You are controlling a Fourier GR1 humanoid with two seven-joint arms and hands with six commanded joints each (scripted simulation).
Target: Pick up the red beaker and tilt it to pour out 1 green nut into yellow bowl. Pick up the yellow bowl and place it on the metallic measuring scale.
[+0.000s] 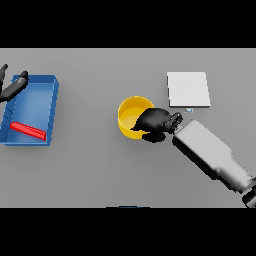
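Between curled right hand [156,122] fingers: yellow bowl [131,116] rim.

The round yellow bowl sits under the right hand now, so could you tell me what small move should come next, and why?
Probably lift the round yellow bowl slightly: the right hand seems curled over its rim, and the flat metallic measuring scale lies just beyond, apart from it.

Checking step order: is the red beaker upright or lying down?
Lying down. The red beaker shows as a long strip on its side inside the blue tray, not gripped; the left hand is nearby.
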